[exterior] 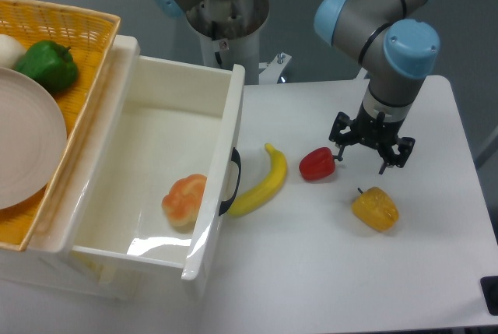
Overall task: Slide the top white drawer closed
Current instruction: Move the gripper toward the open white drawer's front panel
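The top white drawer (222,155) stands pulled far out of the cabinet on the left, its front panel with a curved black handle (233,182) facing right. An orange-coloured fruit (184,200) lies inside it. My gripper (372,152) hangs open above the table on the right, well away from the drawer. It hovers between a red pepper (317,163) and a yellow pepper (375,209), with nothing between its fingers.
A banana (263,182) lies on the table right in front of the drawer front, touching it near the handle. A woven yellow basket (87,54) on top of the cabinet holds a plate (27,139) and a green pepper (47,65). The arm's base (226,15) stands behind.
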`<state>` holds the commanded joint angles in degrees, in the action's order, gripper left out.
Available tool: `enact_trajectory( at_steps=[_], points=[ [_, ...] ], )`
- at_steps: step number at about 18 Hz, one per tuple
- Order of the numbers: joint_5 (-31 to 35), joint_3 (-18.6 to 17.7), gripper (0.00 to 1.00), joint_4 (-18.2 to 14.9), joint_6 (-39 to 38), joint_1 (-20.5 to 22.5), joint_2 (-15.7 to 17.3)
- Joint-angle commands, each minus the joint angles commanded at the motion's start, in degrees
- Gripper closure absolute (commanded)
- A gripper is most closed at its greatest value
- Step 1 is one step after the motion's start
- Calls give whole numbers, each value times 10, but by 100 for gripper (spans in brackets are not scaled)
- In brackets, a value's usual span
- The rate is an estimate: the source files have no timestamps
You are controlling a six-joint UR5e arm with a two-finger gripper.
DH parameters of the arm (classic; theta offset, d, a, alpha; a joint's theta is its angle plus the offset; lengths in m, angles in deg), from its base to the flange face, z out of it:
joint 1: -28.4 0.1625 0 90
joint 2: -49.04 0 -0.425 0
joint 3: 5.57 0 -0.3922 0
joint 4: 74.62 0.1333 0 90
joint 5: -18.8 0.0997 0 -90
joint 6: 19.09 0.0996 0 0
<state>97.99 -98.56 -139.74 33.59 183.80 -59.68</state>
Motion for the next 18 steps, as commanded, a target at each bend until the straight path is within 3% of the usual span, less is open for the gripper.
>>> enact_trajectory(
  at_steps=[2, 4, 7, 9, 14, 18],
  points=[
    [-1, 0, 76, 0, -36, -18, -1],
    [-15, 0, 80, -9, -42, -29, -2],
    [-63, 2, 89, -61, -49, -34, -2],
    [-101, 4, 89, -79, -48, -36, -4],
    [-189, 36, 89, -165, -48, -35, -16],
    [-228, 39, 89, -173, -48, -37, -23]
  ],
)
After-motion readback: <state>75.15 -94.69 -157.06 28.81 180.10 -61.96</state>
